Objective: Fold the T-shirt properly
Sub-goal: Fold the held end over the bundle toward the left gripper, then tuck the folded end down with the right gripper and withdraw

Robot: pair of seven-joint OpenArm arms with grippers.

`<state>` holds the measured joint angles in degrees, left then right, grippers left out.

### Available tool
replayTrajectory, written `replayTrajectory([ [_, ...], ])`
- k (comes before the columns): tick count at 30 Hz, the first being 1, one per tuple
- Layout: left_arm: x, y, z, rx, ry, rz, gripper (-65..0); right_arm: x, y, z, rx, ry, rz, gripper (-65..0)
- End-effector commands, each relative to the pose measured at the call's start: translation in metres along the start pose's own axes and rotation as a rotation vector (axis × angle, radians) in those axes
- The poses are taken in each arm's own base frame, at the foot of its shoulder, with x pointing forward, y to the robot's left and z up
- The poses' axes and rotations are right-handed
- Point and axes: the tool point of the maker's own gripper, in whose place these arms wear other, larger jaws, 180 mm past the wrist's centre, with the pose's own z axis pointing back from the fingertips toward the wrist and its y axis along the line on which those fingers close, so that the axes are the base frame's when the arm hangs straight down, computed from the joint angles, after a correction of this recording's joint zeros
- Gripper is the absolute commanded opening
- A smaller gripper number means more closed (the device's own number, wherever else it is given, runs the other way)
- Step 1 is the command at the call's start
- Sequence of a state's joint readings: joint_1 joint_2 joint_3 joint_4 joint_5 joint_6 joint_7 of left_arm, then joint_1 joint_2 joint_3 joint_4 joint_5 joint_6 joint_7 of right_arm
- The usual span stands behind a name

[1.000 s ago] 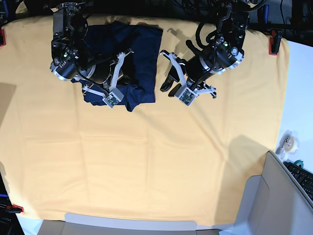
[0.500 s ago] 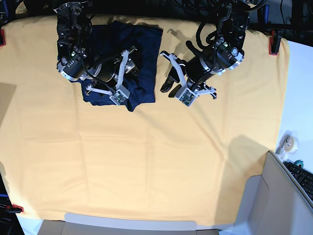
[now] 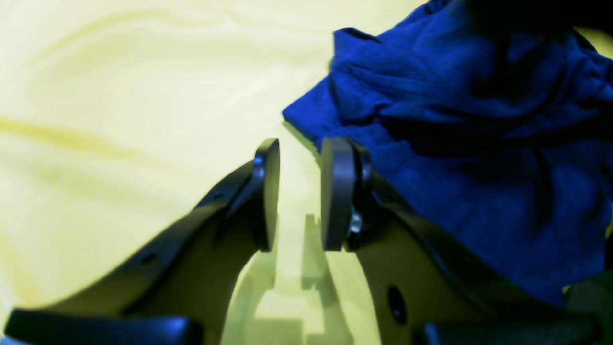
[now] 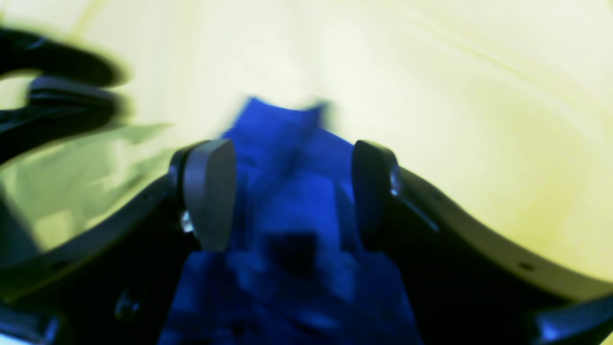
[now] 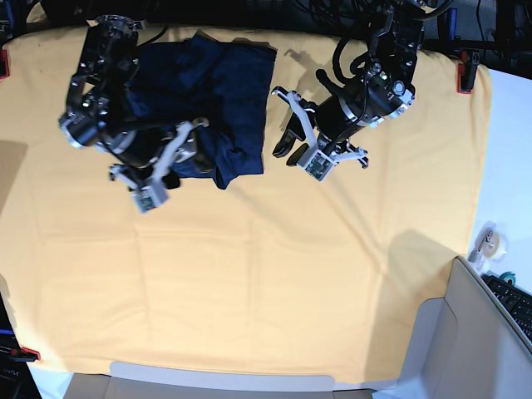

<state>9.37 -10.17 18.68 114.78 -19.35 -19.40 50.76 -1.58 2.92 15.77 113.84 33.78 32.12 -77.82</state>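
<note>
surface: wrinkled yellow-orange cloth [image 5: 266, 274] covering the table, red clamps at edges | folded dark navy-blue knit T-shirt [image 5: 218, 91] at far side | right gripper [image 4: 292, 191] released, spread above shirt | left gripper [image 3: 299, 191] narrowly parted, grasping nothing, beside shirt edge | grey bin [image 5: 474, 332], keyboard [image 5: 514, 301] at near corner

left gripper [image 3: 299, 191]: jaws narrowly parted, empty | right gripper [image 4: 292, 191]: jaws wide apart
</note>
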Motion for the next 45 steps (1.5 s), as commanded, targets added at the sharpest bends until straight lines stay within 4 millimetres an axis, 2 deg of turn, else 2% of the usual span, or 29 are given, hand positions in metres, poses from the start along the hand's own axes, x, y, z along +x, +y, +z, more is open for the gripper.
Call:
replayTrajectory([
  [1,0.013,0.0,0.002,-0.002,-0.051,-0.005,-49.7,0.003,-0.017,0.014,-0.033,-0.051,-0.046,-27.6],
  [4,0.013,0.0,0.002,-0.002,-0.051,-0.005,-49.6,-0.013,-0.054,0.045,-0.116,-0.097,-0.174,-27.6],
  [6,0.013,0.0,0.002,-0.002,-0.049,-0.004,-49.6,-0.029,-0.071,0.063,-0.162,-0.102,-0.229,-27.6],
  [10,0.013,-0.001,0.002,-0.003,-0.05,-0.004,-49.6,-0.054,-0.076,0.079,-0.176,-0.065,-0.264,-27.6],
  [14,0.014,-0.002,0.001,-0.006,-0.052,-0.005,-49.6,-0.076,-0.076,0.078,-0.173,-0.011,-0.299,-27.6],
  [21,0.013,-0.002,0.001,-0.007,-0.05,-0.004,-49.6,-0.123,-0.085,0.048,-0.097,0.074,-0.494,-27.6],
  [23,0.012,-0.002,0.001,-0.006,-0.048,-0.002,-49.6,-0.126,-0.086,0.043,-0.088,0.079,-0.515,-27.6],
  [30,0.012,-0.001,0.002,-0.005,-0.045,-0.003,-49.6,-0.121,-0.086,0.039,-0.08,0.069,-0.516,-27.6],
  [32,0.012,-0.002,0.001,-0.006,-0.045,-0.002,-49.6,-0.119,-0.081,0.035,-0.06,0.074,-0.504,-28.9],
  [33,0.012,-0.002,0.001,-0.006,-0.045,-0.002,-49.6,-0.118,-0.077,0.032,-0.046,0.08,-0.494,-32.3],
  [35,0.012,-0.002,0.001,-0.006,-0.045,-0.002,-49.6,-0.115,-0.068,0.026,-0.015,0.089,-0.463,-44.9],
  [37,0.012,-0.002,0.001,-0.006,-0.045,-0.002,-49.6,-0.107,-0.059,0.018,0.028,0.088,-0.388,-60.8],
  [38,0.012,-0.002,0.001,-0.006,-0.045,-0.002,-49.6,-0.104,-0.053,0.014,0.053,0.093,-0.348,-65.0],
  [40,0.012,-0.002,0.001,-0.006,-0.045,-0.002,-49.6,-0.099,-0.041,0.006,0.097,0.105,-0.287,-65.0],
  [42,0.012,-0.001,0.002,-0.004,-0.045,-0.002,-49.6,-0.087,-0.03,0.007,0.113,0.1,-0.217,-64.2],
  [45,0.011,0.0,0.002,-0.002,-0.042,-0.005,-49.6,-0.061,0.001,0.013,0.154,0.067,-0.062,-64.5],
])
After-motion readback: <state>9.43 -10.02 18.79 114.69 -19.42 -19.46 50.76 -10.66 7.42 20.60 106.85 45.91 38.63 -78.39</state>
